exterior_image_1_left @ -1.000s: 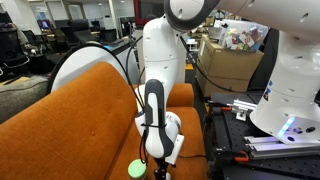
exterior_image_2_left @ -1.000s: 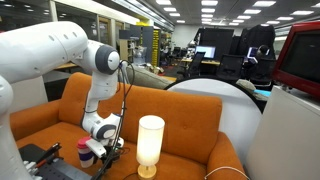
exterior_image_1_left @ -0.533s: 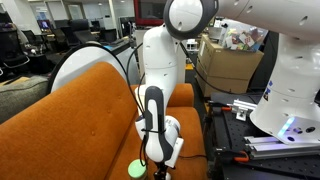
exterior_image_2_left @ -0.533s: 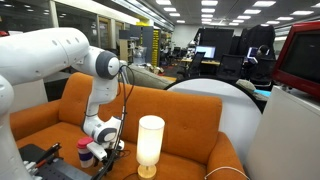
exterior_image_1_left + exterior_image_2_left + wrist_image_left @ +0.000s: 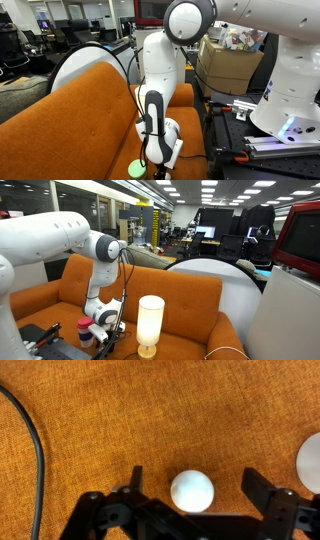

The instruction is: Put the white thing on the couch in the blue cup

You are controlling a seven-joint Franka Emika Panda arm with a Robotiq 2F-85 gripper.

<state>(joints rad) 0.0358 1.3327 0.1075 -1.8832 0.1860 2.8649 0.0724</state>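
Open-plan lab/office under rows of lit ceiling panels (image 5: 210, 192) running to the back. Desks with monitors (image 5: 205, 230) far behind. Dark office chairs (image 5: 18, 48) at the other end, too dim to count. Burnt-orange couch (image 5: 70, 112) up front, with a big white rounded shell (image 5: 215, 285) just behind its backrest, possibly a chair back. Lit white cylinder lamp (image 5: 150, 322) in the foreground. Cardboard box (image 5: 235, 62) beyond a black bench (image 5: 235, 135).

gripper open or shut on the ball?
Gripper open: wrist view shows couch fabric between each finger and the ball.
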